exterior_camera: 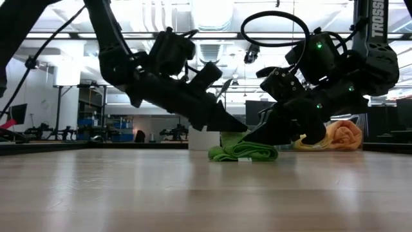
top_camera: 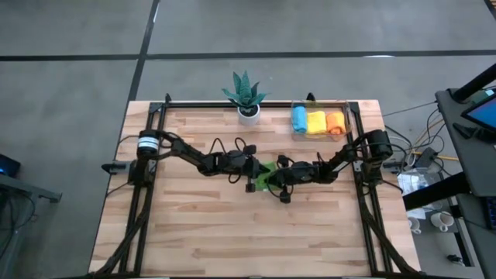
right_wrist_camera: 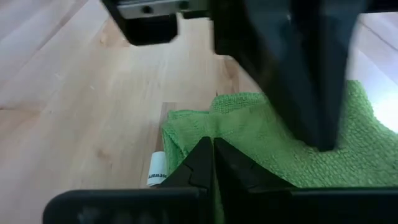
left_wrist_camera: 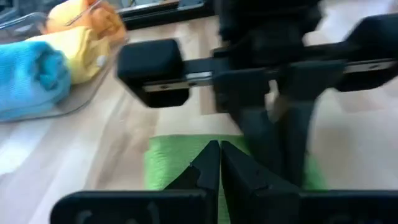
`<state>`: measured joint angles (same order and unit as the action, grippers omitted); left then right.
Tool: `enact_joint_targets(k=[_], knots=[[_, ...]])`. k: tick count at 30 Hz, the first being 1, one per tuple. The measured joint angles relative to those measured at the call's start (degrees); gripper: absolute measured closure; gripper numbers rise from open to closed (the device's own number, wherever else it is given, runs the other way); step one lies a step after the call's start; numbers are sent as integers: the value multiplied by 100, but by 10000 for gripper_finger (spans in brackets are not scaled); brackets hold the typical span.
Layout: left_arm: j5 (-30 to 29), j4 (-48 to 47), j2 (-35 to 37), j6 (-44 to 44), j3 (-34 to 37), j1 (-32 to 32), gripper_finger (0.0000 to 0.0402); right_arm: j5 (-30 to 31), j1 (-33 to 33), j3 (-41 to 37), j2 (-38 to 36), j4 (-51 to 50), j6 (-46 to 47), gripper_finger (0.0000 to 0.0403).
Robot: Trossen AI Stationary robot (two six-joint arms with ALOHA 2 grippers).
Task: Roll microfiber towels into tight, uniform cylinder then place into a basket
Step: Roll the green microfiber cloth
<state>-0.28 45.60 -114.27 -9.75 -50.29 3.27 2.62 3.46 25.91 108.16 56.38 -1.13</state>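
Note:
A green microfiber towel (top_camera: 263,180), folded into a low bundle, lies on the wooden table's middle; the low view shows the towel's base on the boards and a part of the cloth raised at the fingertips. My left gripper (top_camera: 261,172) comes in from the table's left and my right gripper (top_camera: 273,179) from the right. Both are shut and meet tip to tip over the towel. Each slants down. At the back right the clear basket (top_camera: 350,116) holds a blue, a yellow and an orange roll. My left gripper (left_wrist_camera: 219,157) has its shut fingertips at the towel's top (left_wrist_camera: 177,158), slanting down from the table's left; whether they touch the cloth I cannot tell. My right gripper (right_wrist_camera: 211,149) rests its shut fingertips on the towel's upper layer (right_wrist_camera: 249,134), near a folded edge (right_wrist_camera: 177,134), slanting down from the table's right. The towel's base lies on the table, with an upper part raised at the grippers.
A spiky green plant in a white pot (top_camera: 247,99) stands at the table's far edge, left of the basket. A dark frame rail (top_camera: 256,103) runs along the far side. A white label (right_wrist_camera: 157,169) sticks out from the towel's edge.

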Motion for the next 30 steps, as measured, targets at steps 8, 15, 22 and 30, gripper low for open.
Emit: enact_joint_targets(k=[8,15,22,30], knots=[[-145,27,-352,19,-13,315,402,22,-5,1,0,0,-4,394],[-71,190,-633,46,-64,443,402,51,-9,2,0,-4,-2,394],[-121,181,-624,44,-69,446,402,58,-9,2,0,-9,0,394],[-157,189,-626,41,-54,446,402,40,-2,2,-35,-17,66,394]])
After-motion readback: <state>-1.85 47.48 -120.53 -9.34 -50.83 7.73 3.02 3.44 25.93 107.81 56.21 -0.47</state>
